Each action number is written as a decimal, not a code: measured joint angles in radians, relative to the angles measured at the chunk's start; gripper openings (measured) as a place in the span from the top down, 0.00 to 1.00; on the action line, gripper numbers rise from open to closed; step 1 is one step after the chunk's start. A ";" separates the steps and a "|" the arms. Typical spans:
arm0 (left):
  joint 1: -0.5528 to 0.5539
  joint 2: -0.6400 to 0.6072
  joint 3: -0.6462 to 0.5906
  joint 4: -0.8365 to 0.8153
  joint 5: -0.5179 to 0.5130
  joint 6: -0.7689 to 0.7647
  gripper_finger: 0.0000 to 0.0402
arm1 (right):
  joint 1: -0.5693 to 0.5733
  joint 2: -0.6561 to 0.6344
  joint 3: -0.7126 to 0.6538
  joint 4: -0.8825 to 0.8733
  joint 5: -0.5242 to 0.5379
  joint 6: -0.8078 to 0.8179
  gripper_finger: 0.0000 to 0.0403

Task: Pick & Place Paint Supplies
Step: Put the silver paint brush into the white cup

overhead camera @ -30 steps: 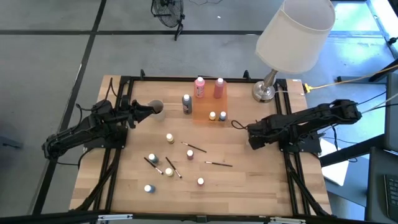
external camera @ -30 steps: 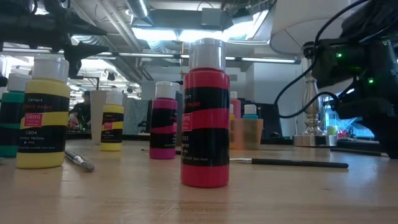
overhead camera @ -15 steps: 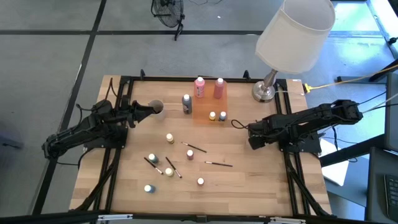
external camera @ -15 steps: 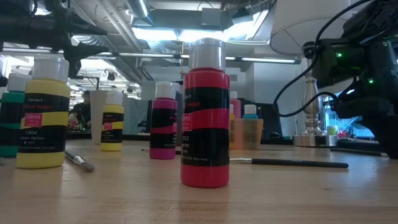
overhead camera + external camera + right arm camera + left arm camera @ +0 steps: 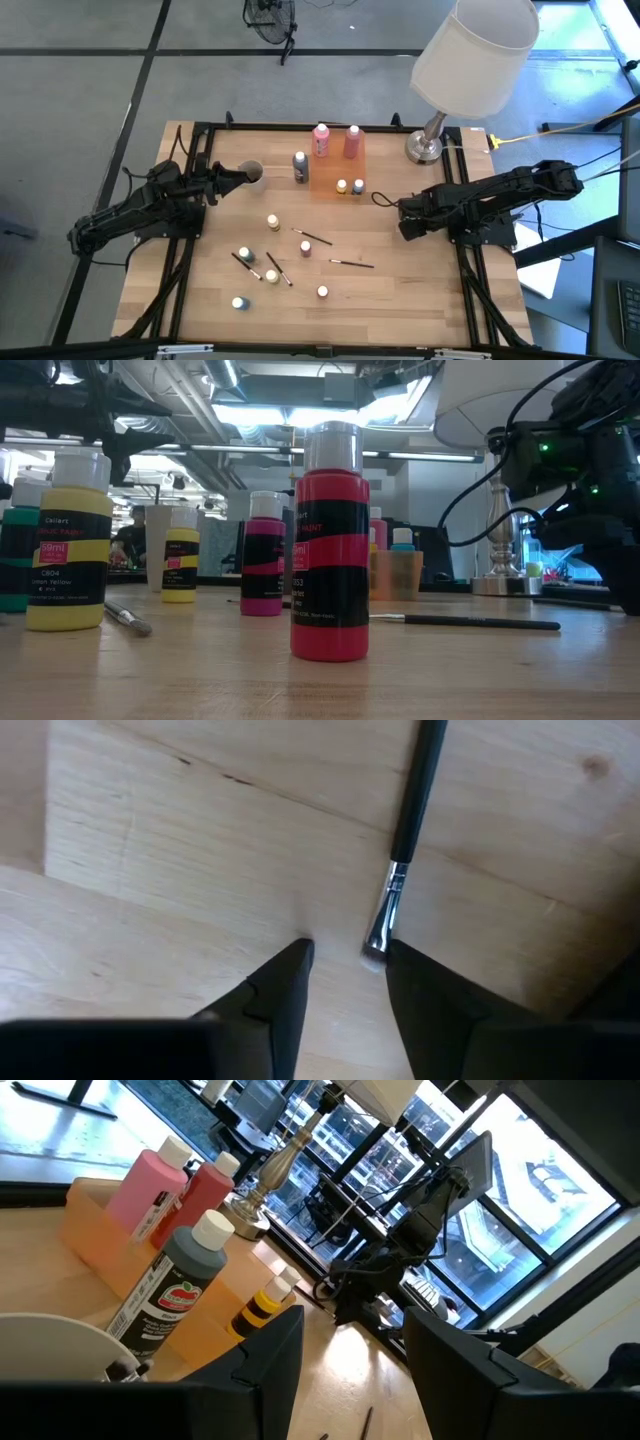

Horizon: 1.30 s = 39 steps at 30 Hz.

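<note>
Near the table's right edge, directly below the right gripper, lies a thin dark-handled paintbrush with a metal ferrule, flat on the bare wooden table. It looks light, stiff and apt to roll; the ferrule seems the best hold. Both fingertips touch the wood, parted, holding nothing, the brush tip against one finger. At the left edge, the left gripper waits part-open and empty.

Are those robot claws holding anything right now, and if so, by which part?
Nothing is held. The right end effector stands open over the wood beside a brush; the left end effector is open near a white cup.
</note>
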 joint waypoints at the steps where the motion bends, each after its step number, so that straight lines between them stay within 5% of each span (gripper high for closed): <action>1: 0.000 0.000 0.000 0.000 0.000 0.000 0.58 | 0.000 0.000 0.000 0.001 0.000 0.000 0.66; 39: 0.000 0.000 0.000 0.000 0.002 0.026 0.58 | 0.001 0.000 0.001 0.021 0.033 0.008 0.99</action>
